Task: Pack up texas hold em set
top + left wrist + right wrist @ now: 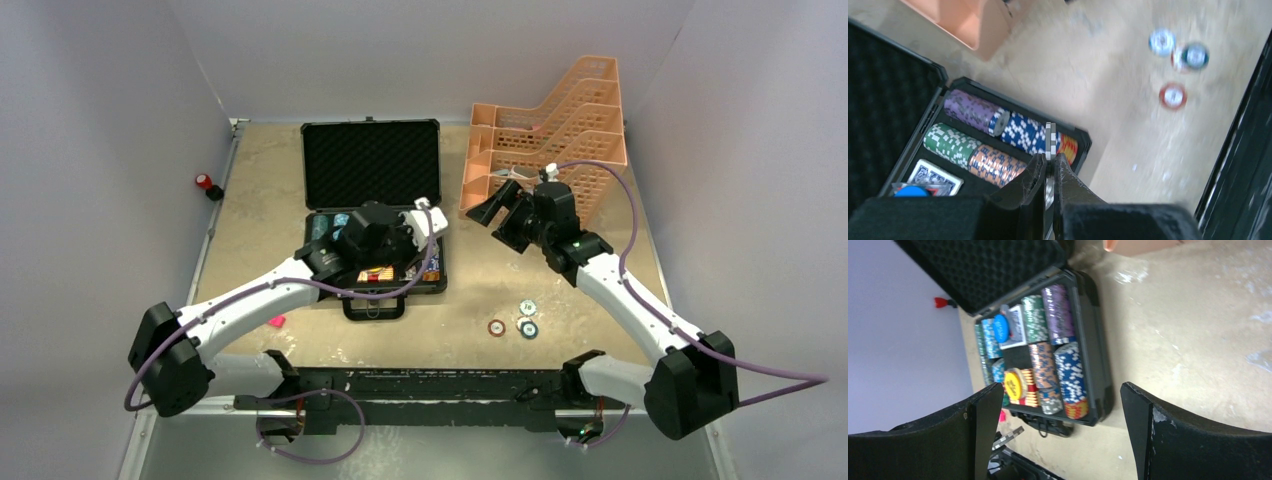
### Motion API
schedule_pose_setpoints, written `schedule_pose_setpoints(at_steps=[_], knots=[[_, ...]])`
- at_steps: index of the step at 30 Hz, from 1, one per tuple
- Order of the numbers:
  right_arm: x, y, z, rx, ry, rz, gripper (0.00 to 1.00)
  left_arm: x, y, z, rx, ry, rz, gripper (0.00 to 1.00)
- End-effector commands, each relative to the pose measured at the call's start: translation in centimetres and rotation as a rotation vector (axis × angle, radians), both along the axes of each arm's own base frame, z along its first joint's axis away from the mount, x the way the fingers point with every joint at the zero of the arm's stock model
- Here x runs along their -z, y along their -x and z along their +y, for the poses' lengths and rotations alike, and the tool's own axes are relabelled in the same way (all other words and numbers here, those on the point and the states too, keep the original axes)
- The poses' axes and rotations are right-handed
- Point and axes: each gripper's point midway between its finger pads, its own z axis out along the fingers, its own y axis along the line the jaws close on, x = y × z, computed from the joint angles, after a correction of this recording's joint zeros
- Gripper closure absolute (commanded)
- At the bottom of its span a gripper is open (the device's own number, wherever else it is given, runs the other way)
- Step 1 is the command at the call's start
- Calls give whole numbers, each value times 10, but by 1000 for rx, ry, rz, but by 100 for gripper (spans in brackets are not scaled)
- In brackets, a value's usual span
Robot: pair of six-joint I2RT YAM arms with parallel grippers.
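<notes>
Pinches a grey-and-white chip edge-on in the left fingers, above the chip rows of the open briefcase — lid up, left of the tabletop's middle. Holds the right fingers spread wide, empty, right of the case — loose chips lying nearer the front edge.

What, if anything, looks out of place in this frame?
A few poker chips lie loose on the table, right of the open briefcase, not in its slots with the others. The left gripper pinches one more chip edgewise above it.
</notes>
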Motion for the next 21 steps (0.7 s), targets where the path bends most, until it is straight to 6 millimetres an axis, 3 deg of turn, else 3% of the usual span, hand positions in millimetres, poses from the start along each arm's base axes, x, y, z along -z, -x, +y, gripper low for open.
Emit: schedule_pose_setpoints(at_steps=[1, 12, 21], knots=[[13, 8, -4, -28, 6, 6, 11, 52, 31, 33, 273, -354, 70, 100], [23, 14, -13, -5, 16, 19, 12, 74, 19, 31, 274, -424, 81, 100], [27, 15, -12, -8, 7, 27, 12, 62, -7, 29, 156, -385, -46, 100]])
